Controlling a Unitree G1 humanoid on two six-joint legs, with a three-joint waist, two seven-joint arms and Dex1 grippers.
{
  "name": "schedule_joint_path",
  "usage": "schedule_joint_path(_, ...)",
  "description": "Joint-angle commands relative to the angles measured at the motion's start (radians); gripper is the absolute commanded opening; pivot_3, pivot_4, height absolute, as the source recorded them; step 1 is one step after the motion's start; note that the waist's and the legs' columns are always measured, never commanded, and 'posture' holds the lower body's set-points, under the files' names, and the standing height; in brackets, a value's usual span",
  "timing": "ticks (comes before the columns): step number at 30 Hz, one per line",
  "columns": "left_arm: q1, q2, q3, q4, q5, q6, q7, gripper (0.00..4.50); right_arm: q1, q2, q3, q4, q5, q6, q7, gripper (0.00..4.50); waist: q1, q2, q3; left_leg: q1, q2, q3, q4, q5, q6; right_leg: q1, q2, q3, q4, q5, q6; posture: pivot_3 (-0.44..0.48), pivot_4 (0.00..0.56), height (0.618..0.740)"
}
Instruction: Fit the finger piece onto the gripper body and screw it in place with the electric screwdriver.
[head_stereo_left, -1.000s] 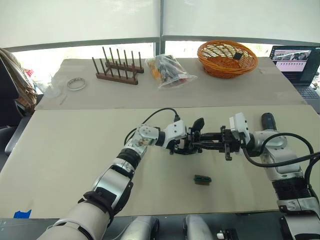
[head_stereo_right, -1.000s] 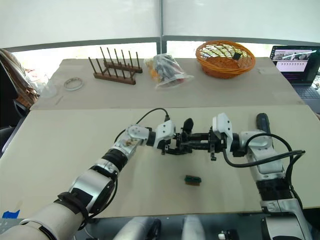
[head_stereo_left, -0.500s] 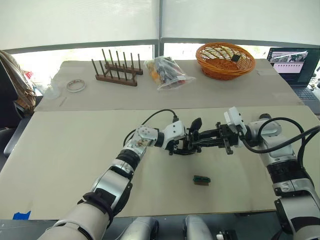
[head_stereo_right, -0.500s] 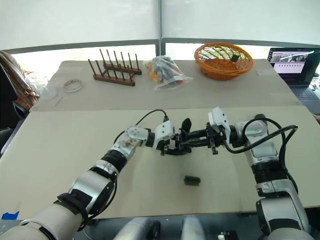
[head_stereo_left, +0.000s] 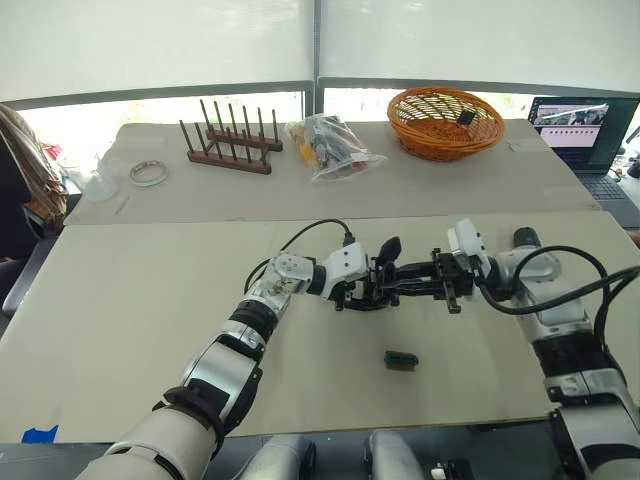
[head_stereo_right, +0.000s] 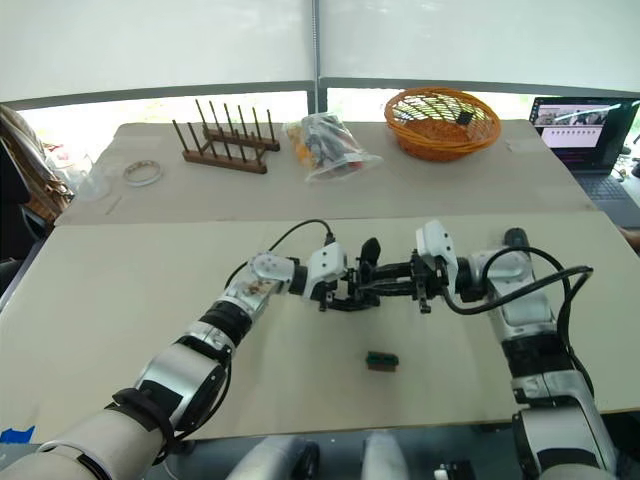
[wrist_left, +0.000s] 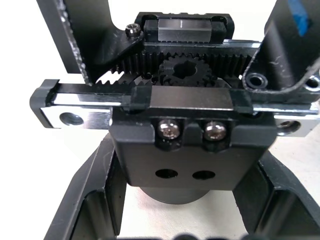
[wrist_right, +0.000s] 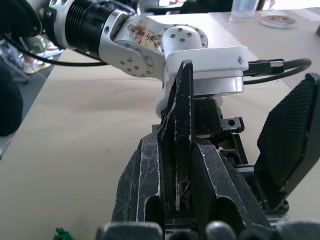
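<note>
My left gripper (head_stereo_left: 362, 291) is shut on the gripper body (wrist_left: 180, 135), a black assembly with a toothed rack, a gear and two screws, held just above the table. Its ribbed black finger (head_stereo_left: 390, 248) sticks up. From the right, my right gripper (head_stereo_left: 425, 287) is shut on the finger piece (wrist_right: 180, 120), a thin flat black blade held edge-on and pressed against the body. A black cylinder, apparently the electric screwdriver (head_stereo_left: 527, 238), lies on the table behind my right forearm, mostly hidden.
A small green and black part (head_stereo_left: 401, 359) lies on the table in front of the grippers. On the far table stand a wooden peg rack (head_stereo_left: 228, 148), a plastic bag (head_stereo_left: 330, 145), an orange basket (head_stereo_left: 445, 118), a tape roll (head_stereo_left: 148, 172) and a laptop (head_stereo_left: 585, 130).
My right forearm swung inward and then settled slightly lower. Both grippers stay joined at the gripper body. The head view has shifted a little.
</note>
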Motion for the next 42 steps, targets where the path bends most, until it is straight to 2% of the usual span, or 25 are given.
schedule_joint_path(1,-0.001,0.019,0.021,-0.041,-0.018,0.004,-0.004,2.31,0.041,-0.029,0.112,0.104,-0.131,0.018,0.068,0.33,-0.001,0.0,-0.001,0.0,0.0,0.0,0.0,0.0,0.0,0.0,0.0,0.0,0.0,0.0,0.0,0.0,0.15,0.74)
schedule_joint_path(14,0.015,0.019,0.017,-0.065,-0.023,0.017,-0.006,2.31,0.06,-0.041,0.078,0.086,-0.108,0.03,0.052,0.33,-0.002,0.0,-0.003,0.0,0.0,0.0,0.0,-0.001,0.0,0.0,0.0,0.001,0.0,0.0,0.0,0.0,0.15,0.74)
schedule_joint_path(26,0.007,0.023,0.016,-0.067,-0.025,0.022,-0.021,2.31,0.14,-0.017,0.054,0.072,-0.094,-0.028,0.025,0.33,-0.001,0.0,-0.005,0.001,0.0,0.0,-0.001,-0.001,0.0,0.0,0.0,0.001,0.0,0.0,0.0,0.0,0.15,0.74)
schedule_joint_path(32,0.005,0.028,0.016,-0.069,-0.026,0.025,-0.028,2.31,0.102,-0.018,0.073,0.1,-0.081,0.049,0.067,0.33,-0.001,0.0,-0.005,0.001,0.0,0.0,-0.001,-0.001,0.0,0.0,0.0,0.001,0.0,0.0,0.0,0.0,0.15,0.74)
schedule_joint_path(42,0.012,0.029,0.015,-0.083,-0.026,0.033,-0.03,2.31,0.062,-0.011,0.083,0.154,-0.105,0.02,0.092,0.33,-0.001,0.0,-0.005,0.001,0.0,0.0,-0.003,-0.001,0.0,0.0,-0.001,0.001,-0.001,0.0,0.0,0.0,0.15,0.74)
